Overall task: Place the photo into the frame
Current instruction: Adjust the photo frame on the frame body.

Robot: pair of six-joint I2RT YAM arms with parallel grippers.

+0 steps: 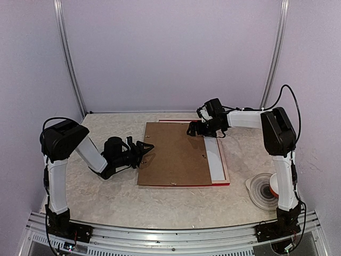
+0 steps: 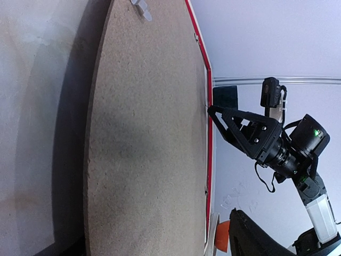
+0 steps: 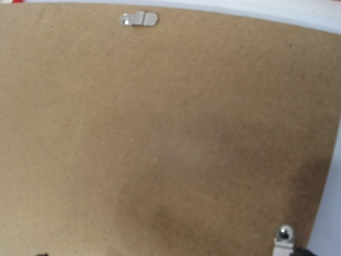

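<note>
The plain brown backing board (image 1: 173,154) lies flat over the red frame (image 1: 219,183), shifted left. A white strip (image 1: 214,153) shows inside the frame's right side. The photo is hidden. My left gripper (image 1: 146,152) is open at the board's left edge, which looks slightly raised over its shadow in the left wrist view (image 2: 144,138). One dark finger (image 2: 256,237) shows there. My right gripper (image 1: 194,129) sits low on the board's far right corner. Its wrist view is filled by the board (image 3: 170,138), with the fingers only at the bottom corners, so it is open.
A white dish with ringed markings (image 1: 261,192) and an orange thing (image 1: 274,185) stands at the near right, beside the right arm's base. Metal turn clips (image 3: 138,20) sit on the board. Pale walls close the back and sides.
</note>
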